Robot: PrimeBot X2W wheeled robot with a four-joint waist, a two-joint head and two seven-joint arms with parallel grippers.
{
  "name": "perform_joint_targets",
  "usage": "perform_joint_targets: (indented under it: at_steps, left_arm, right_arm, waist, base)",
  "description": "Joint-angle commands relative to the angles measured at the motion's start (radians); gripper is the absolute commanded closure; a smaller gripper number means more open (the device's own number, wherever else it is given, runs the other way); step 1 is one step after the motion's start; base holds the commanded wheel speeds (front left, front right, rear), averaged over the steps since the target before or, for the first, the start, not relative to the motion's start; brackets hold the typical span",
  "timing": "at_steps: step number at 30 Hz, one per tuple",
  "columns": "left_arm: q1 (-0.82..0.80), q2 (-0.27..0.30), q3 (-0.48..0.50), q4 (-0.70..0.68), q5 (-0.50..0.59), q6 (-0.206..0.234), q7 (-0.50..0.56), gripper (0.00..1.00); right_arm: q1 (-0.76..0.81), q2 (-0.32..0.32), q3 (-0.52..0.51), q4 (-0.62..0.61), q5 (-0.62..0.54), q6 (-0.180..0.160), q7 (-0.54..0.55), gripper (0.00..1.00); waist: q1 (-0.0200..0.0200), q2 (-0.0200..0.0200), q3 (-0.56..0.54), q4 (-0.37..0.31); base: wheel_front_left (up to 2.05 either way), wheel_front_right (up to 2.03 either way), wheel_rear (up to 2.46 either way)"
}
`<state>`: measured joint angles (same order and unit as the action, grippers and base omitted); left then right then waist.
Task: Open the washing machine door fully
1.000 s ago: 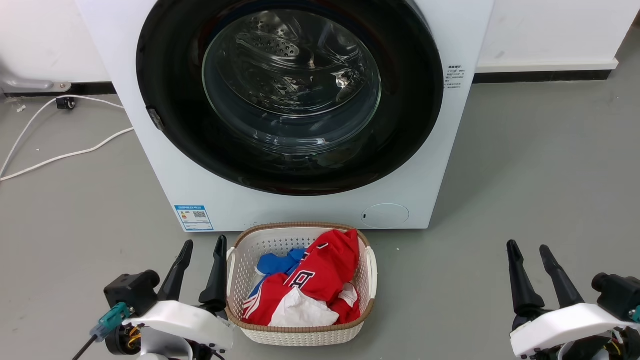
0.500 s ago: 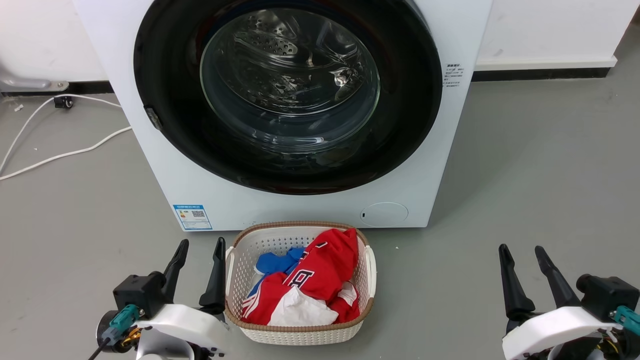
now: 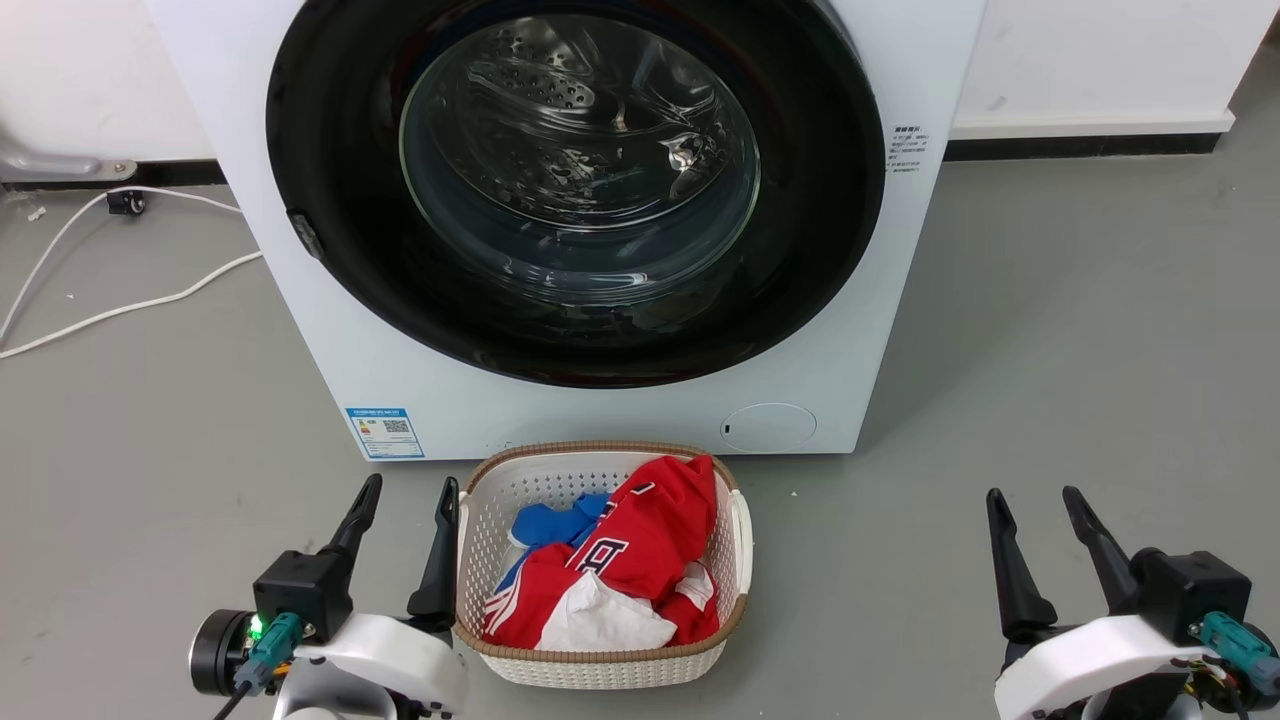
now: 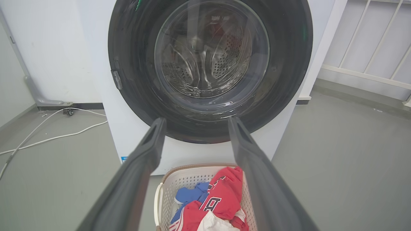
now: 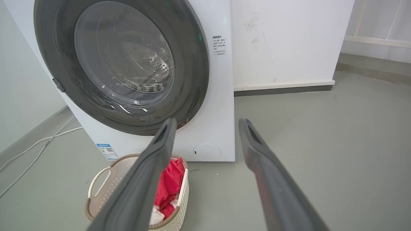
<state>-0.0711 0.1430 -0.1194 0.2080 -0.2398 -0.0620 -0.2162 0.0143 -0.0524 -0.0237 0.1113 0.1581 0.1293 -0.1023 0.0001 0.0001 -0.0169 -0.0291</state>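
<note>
Head view: right hand (image 3: pixel 1030 491) further left

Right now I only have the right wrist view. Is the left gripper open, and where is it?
Observer: The left gripper is open and empty, low beside the laundry basket's left side.
Operator: Anything in the basket besides red and white cloth?
Observer: Yes, a blue garment lies at its left, partly under the red garment.
Operator: What does the left wrist face?
Observer: The washing machine door, head-on, above that gripper's spread fingers.
</note>
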Motion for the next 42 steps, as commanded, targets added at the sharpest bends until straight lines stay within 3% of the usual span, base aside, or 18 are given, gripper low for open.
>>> perform_joint_targets:
  at_steps: [1, 24, 39, 40, 41, 42]
  left_arm:
    - [-0.014, 0.006, -0.004, -0.002, 0.025, 0.002, -0.011, 0.00]
    - [-0.014, 0.005, -0.006, 0.036, 0.121, 0.004, -0.051, 0.00]
    - [-0.021, 0.007, -0.010, 0.070, 0.079, 0.009, -0.049, 0.00]
    - [-0.022, 0.007, -0.011, 0.071, 0.078, 0.011, -0.049, 0.00]
    - [-0.022, 0.008, -0.012, 0.072, 0.077, 0.012, -0.049, 0.00]
    - [-0.022, 0.008, -0.013, 0.072, 0.077, 0.012, -0.049, 0.00]
  right_arm:
    - [-0.009, 0.002, 0.003, 0.000, -0.017, 0.002, -0.006, 0.00]
    - [-0.004, 0.003, 0.013, 0.021, -0.123, 0.001, -0.046, 0.00]
    - [-0.019, 0.003, 0.019, 0.052, -0.066, 0.001, -0.055, 0.00]
    - [-0.019, 0.003, 0.020, 0.053, -0.053, 0.001, -0.052, 0.61]
    - [-0.018, 0.003, 0.021, 0.053, -0.050, 0.001, -0.050, 1.00]
    - [-0.017, 0.003, 0.022, 0.053, -0.051, 0.001, -0.048, 1.00]
  waist:
    - [0.0000, -0.0001, 0.000, 0.000]
    - [-0.0001, -0.0001, -0.005, -0.010]
    - [-0.0001, -0.0001, -0.009, -0.012]
    - [-0.0001, -0.0001, -0.009, -0.012]
    - [-0.0001, -0.0001, -0.010, -0.012]
    - [-0.0001, -0.0001, -0.010, -0.012]
  base:
    - [0.00, 0.00, 0.00]
    - [0.00, 0.00, 0.00]
    - [0.00, 0.00, 0.00]
    - [0.00, 0.00, 0.00]
    - [0.00, 0.00, 0.00]
    - [0.00, 0.00, 0.00]
